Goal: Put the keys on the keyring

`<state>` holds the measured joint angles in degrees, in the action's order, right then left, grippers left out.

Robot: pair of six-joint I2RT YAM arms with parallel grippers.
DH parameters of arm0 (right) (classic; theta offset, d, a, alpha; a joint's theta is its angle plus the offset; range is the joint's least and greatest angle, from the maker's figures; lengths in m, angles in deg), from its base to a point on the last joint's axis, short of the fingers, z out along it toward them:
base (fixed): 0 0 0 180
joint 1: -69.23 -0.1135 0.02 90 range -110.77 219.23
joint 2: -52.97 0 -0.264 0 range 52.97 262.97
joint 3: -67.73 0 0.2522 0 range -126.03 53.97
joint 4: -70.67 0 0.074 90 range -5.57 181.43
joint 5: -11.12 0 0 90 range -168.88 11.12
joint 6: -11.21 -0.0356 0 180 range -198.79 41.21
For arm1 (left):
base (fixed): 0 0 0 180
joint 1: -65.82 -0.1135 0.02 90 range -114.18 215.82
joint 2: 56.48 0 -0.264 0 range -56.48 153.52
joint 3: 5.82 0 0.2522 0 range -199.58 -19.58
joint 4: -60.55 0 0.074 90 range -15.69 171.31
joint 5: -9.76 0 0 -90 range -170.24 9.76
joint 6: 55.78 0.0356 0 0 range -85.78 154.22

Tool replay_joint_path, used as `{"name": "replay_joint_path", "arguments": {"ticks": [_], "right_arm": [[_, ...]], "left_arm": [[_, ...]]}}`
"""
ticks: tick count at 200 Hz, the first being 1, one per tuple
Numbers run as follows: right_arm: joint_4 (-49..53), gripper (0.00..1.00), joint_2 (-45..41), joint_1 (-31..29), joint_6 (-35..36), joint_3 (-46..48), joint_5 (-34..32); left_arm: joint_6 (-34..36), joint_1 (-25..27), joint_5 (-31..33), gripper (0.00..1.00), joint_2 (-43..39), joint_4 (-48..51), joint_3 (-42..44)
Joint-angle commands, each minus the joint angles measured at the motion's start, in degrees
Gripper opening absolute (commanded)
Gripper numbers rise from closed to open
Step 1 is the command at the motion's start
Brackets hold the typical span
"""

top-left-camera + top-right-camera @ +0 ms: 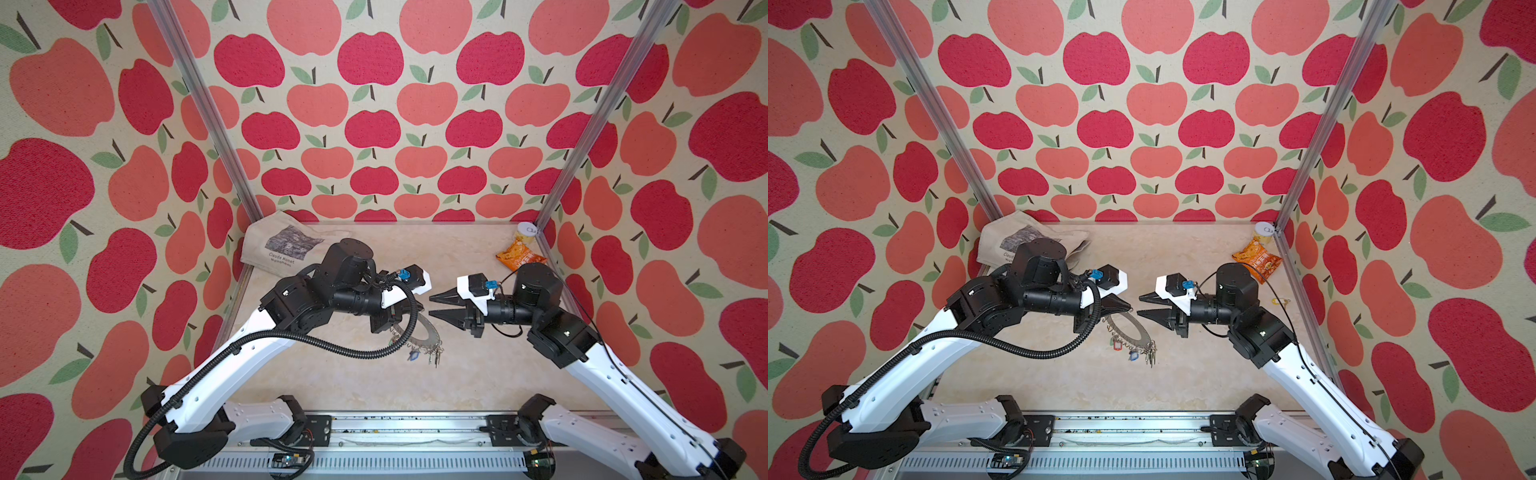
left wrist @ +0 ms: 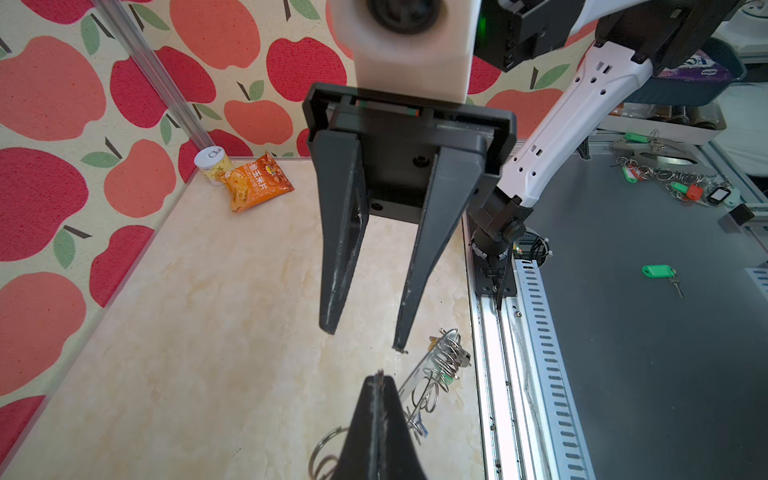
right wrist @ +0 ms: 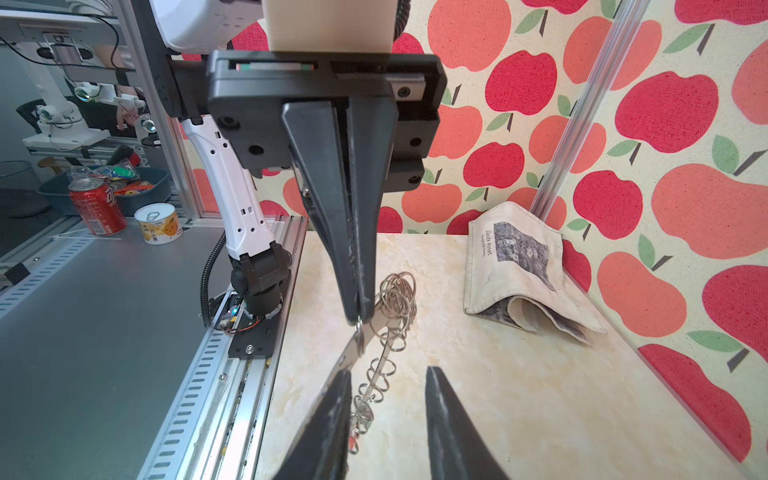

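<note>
The keyring [image 1: 1130, 333], a flat grey ring plate rimmed with wire loops, hangs tilted above the table. My left gripper [image 1: 1126, 308] is shut on its upper edge, and the right wrist view shows that pinch on the plate [image 3: 354, 351]. Keys [image 1: 1150, 354] dangle from its low side, next to a red tag [image 1: 1117, 344] and a blue tag [image 1: 1133, 355]. My right gripper [image 1: 1139, 305] faces the left one tip to tip, open, holding nothing. Its fingers [image 3: 436, 399] stand above and to one side of the loops [image 3: 380, 370] without touching them. A small yellow tagged thing [image 1: 1281, 300] lies by the right wall.
A folded canvas bag [image 1: 282, 245] lies at the back left. An orange snack pack [image 1: 519, 258] and a small can [image 1: 525, 232] sit in the back right corner. Beyond the front rail [image 2: 498, 374], a green-tagged key [image 2: 657, 272] and another ring [image 2: 669, 160] lie on a grey surface.
</note>
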<state>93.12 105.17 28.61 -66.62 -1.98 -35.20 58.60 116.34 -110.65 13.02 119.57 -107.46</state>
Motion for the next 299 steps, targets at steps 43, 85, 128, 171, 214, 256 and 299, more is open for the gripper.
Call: {"name": "replay_joint_path", "arguments": {"ticks": [43, 85, 128, 171, 214, 256, 299], "right_arm": [[-3.4, 0.27, 0.9, -1.8, -2.8, 0.7, 3.8], [-3.1, 0.25, 1.1, -2.2, -2.7, 0.7, 4.0], [-3.0, 0.22, 1.7, -2.4, -2.9, 0.5, 4.2], [-2.4, 0.16, 1.8, -2.6, -2.7, 0.4, 3.8], [-3.5, 0.00, 1.2, -2.6, -3.2, 1.1, 2.7], [-10.8, 0.00, -0.4, -2.3, -7.5, 4.9, 1.7], [-32.4, 0.00, -0.6, 0.8, -20.9, 12.0, 4.4]], "left_arm": [[1.7, 0.9, 0.1, 0.00, -0.3, -0.8, -1.8], [2.1, 1.3, 0.4, 0.00, -0.5, -0.6, -1.9], [2.4, 1.7, 0.4, 0.00, -0.5, -0.7, -2.1], [2.5, 2.0, 0.7, 0.00, -0.7, -0.9, -2.1], [2.3, 2.3, 1.6, 0.00, -0.8, -0.9, -2.0], [-1.5, 2.1, 6.3, 0.28, -4.1, -6.0, 1.6], [-6.1, 1.4, 6.9, 0.38, -9.1, -10.2, 4.8]]}}
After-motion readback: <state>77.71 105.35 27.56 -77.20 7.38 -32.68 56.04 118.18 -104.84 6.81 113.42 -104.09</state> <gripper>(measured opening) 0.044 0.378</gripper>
